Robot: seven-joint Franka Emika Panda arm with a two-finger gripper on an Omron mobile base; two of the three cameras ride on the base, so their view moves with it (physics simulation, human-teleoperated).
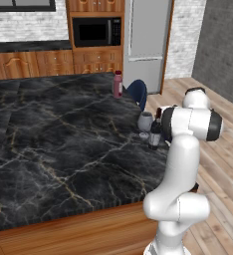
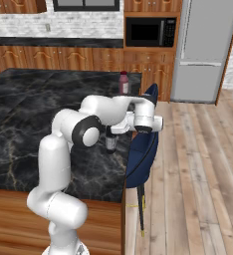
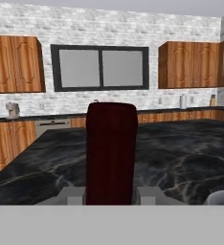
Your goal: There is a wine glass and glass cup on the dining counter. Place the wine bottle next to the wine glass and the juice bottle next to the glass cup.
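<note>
Right now the gripper (image 3: 110, 194) is pinched on the dark red neck of the wine bottle (image 1: 155, 135), which fills the centre of the hand view directly between the fingers and stands upright on the dining counter (image 1: 63, 144) near its right edge. Just beside the bottle, on its far-left side in the left base view, stands the wine glass (image 1: 145, 122), close enough that the two nearly touch; its clear bowl looks empty. Whether the bottle's base is fully down on the marble I cannot tell, so the step in hand reads as setting it down beside the glass. To do that well, the bottle should be kept plumb and settled flat before the fingers part, and the hand should then draw straight back from the neck, away from the glass, since a sideways drift could knock the stem over. Farther off, beyond the gripper at the counter's far corner, the juice bottle (image 1: 118, 84) waits upright with its red cap on, well apart from the wine pair. The glass cup I cannot pick out. A blue chair (image 2: 144, 149) sits against the counter's right edge, under the arm.
</note>
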